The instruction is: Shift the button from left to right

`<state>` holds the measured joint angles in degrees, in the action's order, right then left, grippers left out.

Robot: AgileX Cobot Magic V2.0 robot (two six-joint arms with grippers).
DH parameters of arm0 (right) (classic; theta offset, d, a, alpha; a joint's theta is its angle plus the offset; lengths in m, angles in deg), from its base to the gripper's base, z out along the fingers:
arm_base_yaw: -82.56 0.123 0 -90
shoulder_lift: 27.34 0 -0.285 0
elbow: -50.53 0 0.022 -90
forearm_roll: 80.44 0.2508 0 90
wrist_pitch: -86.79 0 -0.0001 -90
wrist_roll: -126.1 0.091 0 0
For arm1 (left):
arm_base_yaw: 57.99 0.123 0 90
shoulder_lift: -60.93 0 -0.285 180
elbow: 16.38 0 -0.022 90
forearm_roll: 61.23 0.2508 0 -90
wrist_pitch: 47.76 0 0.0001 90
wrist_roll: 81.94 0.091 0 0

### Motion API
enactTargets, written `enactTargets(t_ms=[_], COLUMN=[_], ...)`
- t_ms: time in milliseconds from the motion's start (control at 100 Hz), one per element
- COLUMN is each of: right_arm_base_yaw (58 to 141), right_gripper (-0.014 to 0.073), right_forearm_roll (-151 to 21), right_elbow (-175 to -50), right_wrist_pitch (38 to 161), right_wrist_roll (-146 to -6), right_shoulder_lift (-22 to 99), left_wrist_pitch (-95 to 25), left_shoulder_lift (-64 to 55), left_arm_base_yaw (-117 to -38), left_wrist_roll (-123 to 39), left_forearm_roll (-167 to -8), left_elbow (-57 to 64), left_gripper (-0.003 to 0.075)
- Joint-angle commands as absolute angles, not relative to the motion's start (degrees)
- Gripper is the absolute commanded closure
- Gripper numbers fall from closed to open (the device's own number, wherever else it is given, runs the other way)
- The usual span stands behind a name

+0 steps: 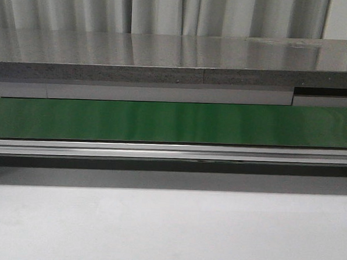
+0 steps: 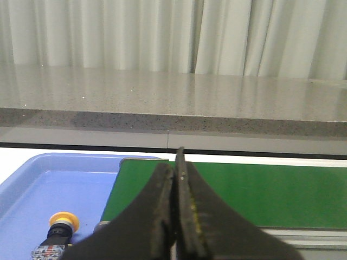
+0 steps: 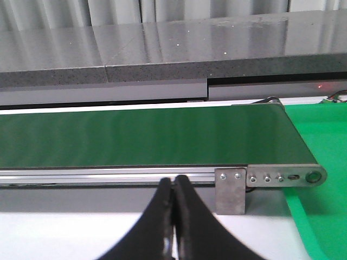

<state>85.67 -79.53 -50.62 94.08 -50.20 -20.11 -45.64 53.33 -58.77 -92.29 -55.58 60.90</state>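
At the bottom centre of the left wrist view the left gripper (image 2: 175,216) is clenched, fingers pressed together with nothing between them. Low in that frame's left corner the button (image 2: 58,235) lies in a blue tray (image 2: 32,179), its yellow head up (part of the black body is cut off by the frame edge). In the right wrist view the right gripper (image 3: 174,216) is likewise closed and empty. Beyond both runs a green conveyor belt (image 1: 174,121) across the middle, then a grey stone counter (image 1: 177,54), then pale curtains (image 1: 168,10) along the top.
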Motion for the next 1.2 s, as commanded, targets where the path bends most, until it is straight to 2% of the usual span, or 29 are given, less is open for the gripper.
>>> enactTargets(t_ms=[0,450,690,1190], right_arm_base_yaw=[85.28,85.28,85.28,85.28], right_gripper=[0.0660,0.0660,0.0660,0.0660], right_forearm_roll=[-80.12,-80.12,-80.12,-80.12], right_elbow=[-51.65,-51.65,-51.65,-51.65], right_wrist_pitch=[89.13,89.13,89.13,89.13], right_wrist_roll=[-50.37,-50.37,-50.37,-50.37], right_shoulder_lift=[-21.25,-21.25,-21.25,-21.25], left_wrist_pitch=[-50.46,-50.22,-44.18,-7.58], left_shoulder_lift=[55.03,55.03,51.62,23.19], left_arm_base_yaw=[-59.13,-59.13,-59.13,-59.13], left_wrist_roll=[-92.82,-92.82,-92.82,-92.82], left_forearm_roll=[-55.73,-55.89,-56.70,-56.70], left_elbow=[63.59,63.04,54.49,20.56], left_gripper=[0.0741,0.0741,0.0741,0.0741])
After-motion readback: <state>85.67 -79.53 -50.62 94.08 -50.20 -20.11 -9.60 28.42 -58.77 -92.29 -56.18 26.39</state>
